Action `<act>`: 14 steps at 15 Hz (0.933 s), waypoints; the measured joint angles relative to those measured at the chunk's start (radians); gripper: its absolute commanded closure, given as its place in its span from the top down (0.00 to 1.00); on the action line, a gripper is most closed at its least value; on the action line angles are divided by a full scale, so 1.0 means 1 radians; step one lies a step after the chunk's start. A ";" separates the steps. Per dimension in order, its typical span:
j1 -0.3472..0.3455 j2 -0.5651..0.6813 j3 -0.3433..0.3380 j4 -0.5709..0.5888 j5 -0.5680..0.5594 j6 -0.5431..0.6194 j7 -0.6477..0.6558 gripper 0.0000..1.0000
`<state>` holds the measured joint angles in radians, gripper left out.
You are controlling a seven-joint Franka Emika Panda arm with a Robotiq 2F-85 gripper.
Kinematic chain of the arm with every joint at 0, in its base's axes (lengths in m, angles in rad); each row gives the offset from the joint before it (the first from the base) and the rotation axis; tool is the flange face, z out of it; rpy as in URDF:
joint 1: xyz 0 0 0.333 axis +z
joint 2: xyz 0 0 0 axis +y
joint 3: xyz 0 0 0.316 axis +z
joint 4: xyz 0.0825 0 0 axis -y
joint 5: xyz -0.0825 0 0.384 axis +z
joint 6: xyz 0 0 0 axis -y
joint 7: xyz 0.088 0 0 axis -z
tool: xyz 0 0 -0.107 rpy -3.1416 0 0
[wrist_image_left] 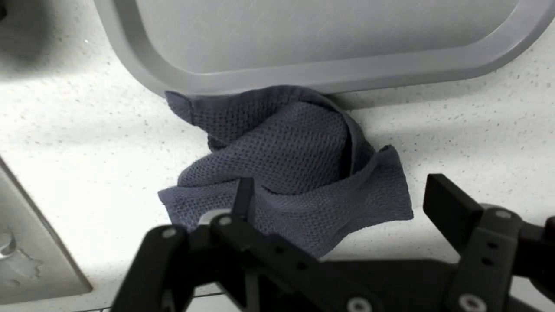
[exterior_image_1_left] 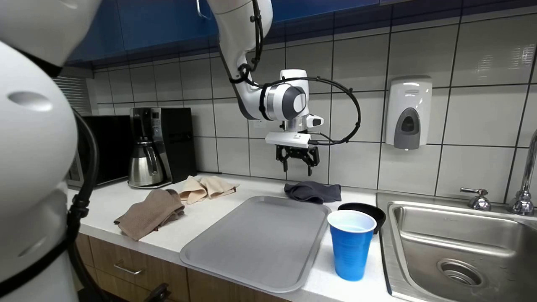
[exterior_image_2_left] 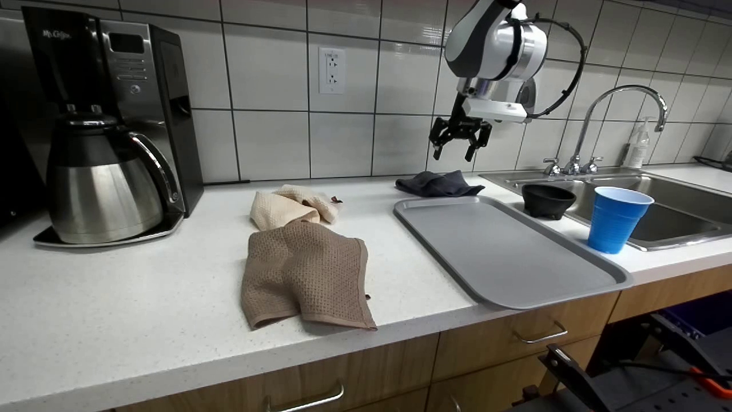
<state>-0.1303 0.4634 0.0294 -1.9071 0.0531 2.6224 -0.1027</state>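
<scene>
My gripper hangs open in the air above a crumpled dark grey cloth, with nothing between its fingers. In the wrist view the same cloth lies below the jaws, one finger over it and the other past its right end. The cloth lies at the wall side of a grey tray, and one fold meets the tray's rim. That gap between gripper and cloth also shows in an exterior view. No objects rest on the tray.
A brown cloth and a beige cloth lie between tray and coffee maker. Beside the tray stand a blue cup and a black bowl, near the sink. A soap dispenser hangs on the tiled wall.
</scene>
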 measured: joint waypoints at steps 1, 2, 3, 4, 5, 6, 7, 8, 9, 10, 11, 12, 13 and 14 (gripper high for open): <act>0.000 -0.022 -0.001 -0.026 0.000 0.000 0.000 1.00; 0.000 -0.046 -0.002 -0.054 0.001 0.000 0.000 1.00; 0.000 -0.069 -0.003 -0.080 0.001 0.000 0.000 1.00; 0.000 -0.092 -0.003 -0.107 0.002 0.000 0.000 1.00; 0.000 -0.115 -0.004 -0.133 0.003 0.000 0.000 1.00; 0.000 -0.139 -0.004 -0.160 0.005 0.000 0.000 1.00; 0.000 -0.163 -0.004 -0.188 0.006 0.001 0.000 1.00; 0.000 -0.185 -0.005 -0.213 0.007 0.001 0.000 1.00; 0.000 -0.207 -0.005 -0.238 0.007 0.001 0.000 1.00; 0.000 -0.230 -0.006 -0.264 0.008 0.001 0.000 1.00; 0.000 -0.253 -0.007 -0.288 0.009 0.001 0.000 1.00; 0.001 -0.274 -0.010 -0.312 0.009 0.001 0.000 1.00; 0.001 -0.296 -0.012 -0.335 0.010 0.001 0.000 1.00; 0.001 -0.318 -0.015 -0.357 0.011 0.001 0.000 1.00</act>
<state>-0.1289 0.1459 0.0148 -2.2640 0.0640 2.6230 -0.1026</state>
